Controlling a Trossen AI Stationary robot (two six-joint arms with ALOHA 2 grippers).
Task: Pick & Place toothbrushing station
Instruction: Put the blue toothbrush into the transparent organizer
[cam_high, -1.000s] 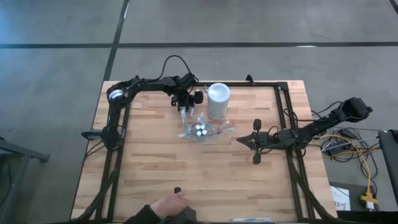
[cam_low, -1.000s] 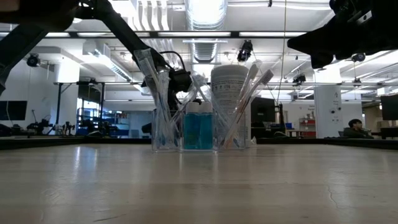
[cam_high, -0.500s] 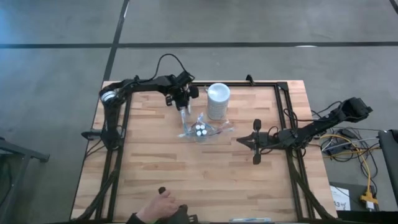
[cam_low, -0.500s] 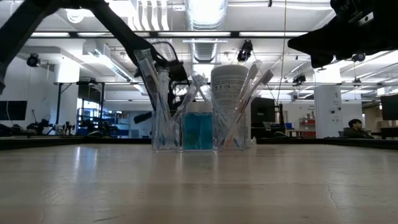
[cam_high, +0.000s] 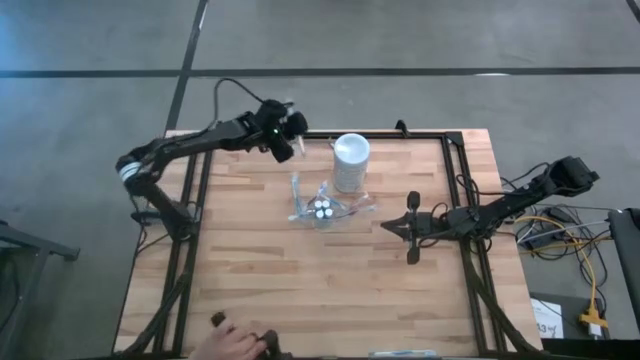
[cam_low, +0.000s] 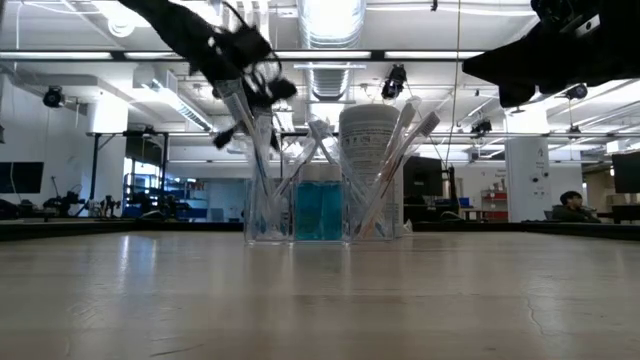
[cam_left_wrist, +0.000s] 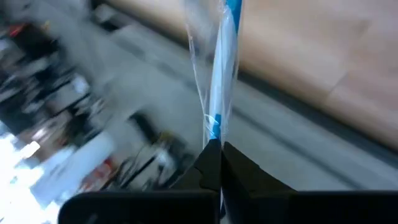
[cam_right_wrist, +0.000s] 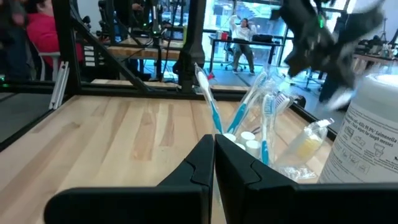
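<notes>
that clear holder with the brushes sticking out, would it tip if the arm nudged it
Probably not, unless pushed high. The clear holder is wider than tall, and filled blue bottles weigh it down, though its toothbrushes lean far beyond the rim. The white canister stands close beside it and might stop a fall that way.

The right arm's own two dark gripper fingers (cam_right_wrist: 213, 163) sit pressed together above a light wooden butcher-block tabletop (cam_right_wrist: 112, 137). Beyond them stands a cluster of thin pale toothbrushes with blue stripes (cam_right_wrist: 264, 118), leaning apart in different directions, with small white round caps (cam_right_wrist: 245, 140) at their base. Just beside them leans a toothbrush in a clear wrapper with a yellowish part (cam_right_wrist: 303, 144), and next to that rises a tall white cylindrical wipes canister with printed text (cam_right_wrist: 365, 137). The other arm's dark gripper (cam_right_wrist: 320, 37) hangs above this group. A black metal frame post (cam_right_wrist: 191, 43) stands at the table's far edge, and a person in a red top (cam_right_wrist: 38, 31) sits off to the side.
</notes>
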